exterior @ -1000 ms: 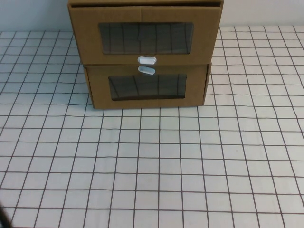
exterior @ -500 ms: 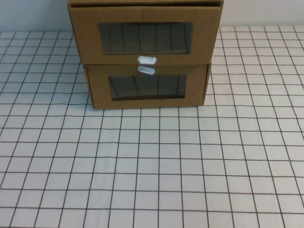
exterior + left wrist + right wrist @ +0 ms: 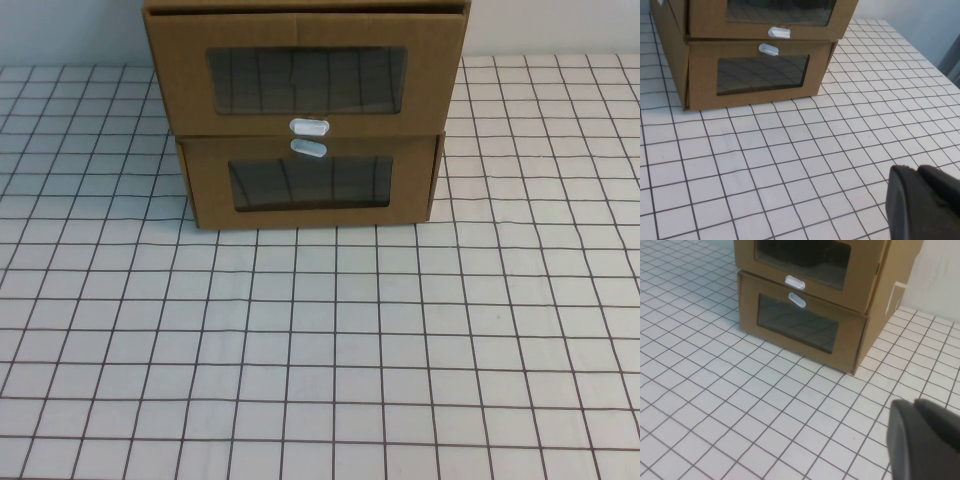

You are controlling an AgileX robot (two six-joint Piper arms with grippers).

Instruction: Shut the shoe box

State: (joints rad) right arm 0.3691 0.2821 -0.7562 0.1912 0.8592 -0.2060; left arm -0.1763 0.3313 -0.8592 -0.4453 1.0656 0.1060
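The shoe box (image 3: 306, 80) is the upper brown cardboard drawer at the back middle of the table, with a clear window and a small white tab handle (image 3: 309, 126) under it. Its front looks wider than the lower drawer's and seems to stand slightly forward of it. It also shows in the left wrist view (image 3: 765, 20) and the right wrist view (image 3: 815, 265). My left gripper (image 3: 910, 170) is shut and empty, low over the table, well short of the box. My right gripper (image 3: 912, 402) is shut and empty, also well short of the box. Neither gripper shows in the high view.
A narrower brown drawer (image 3: 310, 185) with its tab (image 3: 309, 148) above its window sits under the shoe box. The table (image 3: 320, 350) is white with a dark grid. A pale wall runs behind the boxes.
A dark bit of the left arm at the high view's bottom left corner has gone out of view. The boxes have not moved.
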